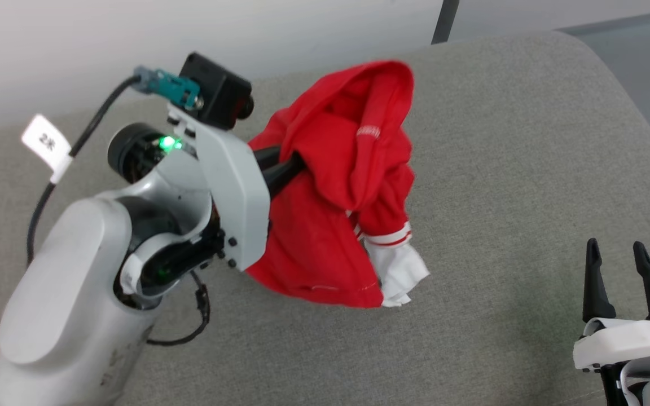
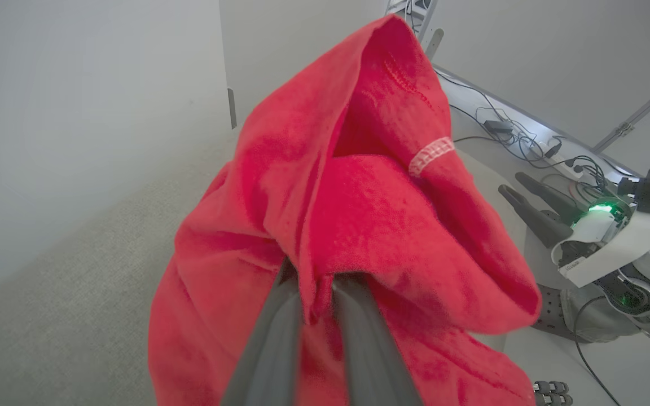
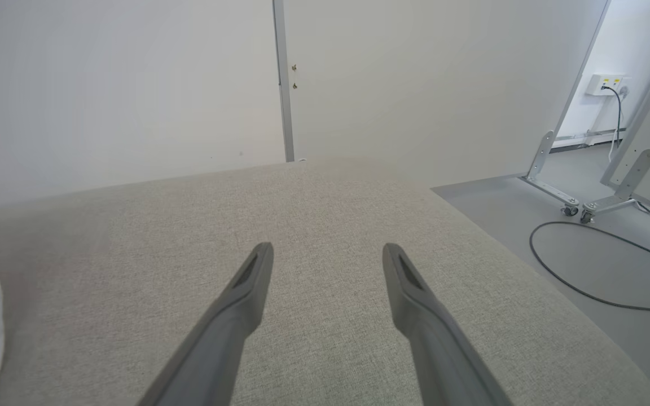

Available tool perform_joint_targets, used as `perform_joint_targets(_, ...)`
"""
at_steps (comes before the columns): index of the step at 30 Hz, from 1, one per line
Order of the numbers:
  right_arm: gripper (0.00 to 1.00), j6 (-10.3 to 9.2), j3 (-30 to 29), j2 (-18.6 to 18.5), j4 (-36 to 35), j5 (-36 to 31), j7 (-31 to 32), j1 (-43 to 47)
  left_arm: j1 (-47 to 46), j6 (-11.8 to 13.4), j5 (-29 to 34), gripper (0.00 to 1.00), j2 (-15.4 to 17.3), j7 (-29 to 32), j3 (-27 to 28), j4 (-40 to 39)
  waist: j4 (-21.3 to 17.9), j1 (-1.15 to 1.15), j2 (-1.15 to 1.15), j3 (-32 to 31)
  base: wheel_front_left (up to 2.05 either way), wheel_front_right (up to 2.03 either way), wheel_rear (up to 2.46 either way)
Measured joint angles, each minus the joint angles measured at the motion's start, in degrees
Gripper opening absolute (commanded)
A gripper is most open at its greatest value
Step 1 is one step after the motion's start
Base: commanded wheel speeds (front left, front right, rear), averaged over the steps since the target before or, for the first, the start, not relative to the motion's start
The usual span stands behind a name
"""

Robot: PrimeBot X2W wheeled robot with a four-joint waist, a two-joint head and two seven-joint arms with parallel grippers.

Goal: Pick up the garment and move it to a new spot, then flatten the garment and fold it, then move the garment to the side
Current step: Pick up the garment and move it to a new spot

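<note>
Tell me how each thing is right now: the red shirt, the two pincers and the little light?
garment: bunched up, pinched and lifted by the left pincer.
white sleeve: crumpled, hanging at the garment's bottom.
left pincer: shut on the garment.
right pincer: open, holding nothing, apart from the garment.
green light on the left arm: lit.

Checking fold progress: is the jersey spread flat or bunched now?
Bunched, not spread. The garment hangs crumpled from the left end effector, shut on a fold; its white sleeve sticks out.
</note>
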Motion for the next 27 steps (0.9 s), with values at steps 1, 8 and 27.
perform_joint_targets(1,1.00,0.00,0.11,0.04,0.26,0.02,-0.08,-0.08,0.44,-0.23,-0.07,0.00,0.54,-0.09,-0.23,0.13,-0.11,0.00,0.00,0.41,0.00,0.00,0.00)
perform_joint_targets(8,1.00,0.00,0.67,0.22,1.36,0.01,-0.51,-1.49,4.28,-1.00,-0.27,0.00,4.25,-0.16,-2.24,2.01,1.07,0.00,0.00,1.73,0.00,0.00,0.00)
perform_joint_targets(27,1.00,0.00,2.72,0.15,2.60,-1.04,-0.40,-3.20,6.04,-1.53,1.38,1.00,4.33,-3.89,-9.62,14.39,7.14,0.00,0.00,0.72,0.00,0.00,0.00)
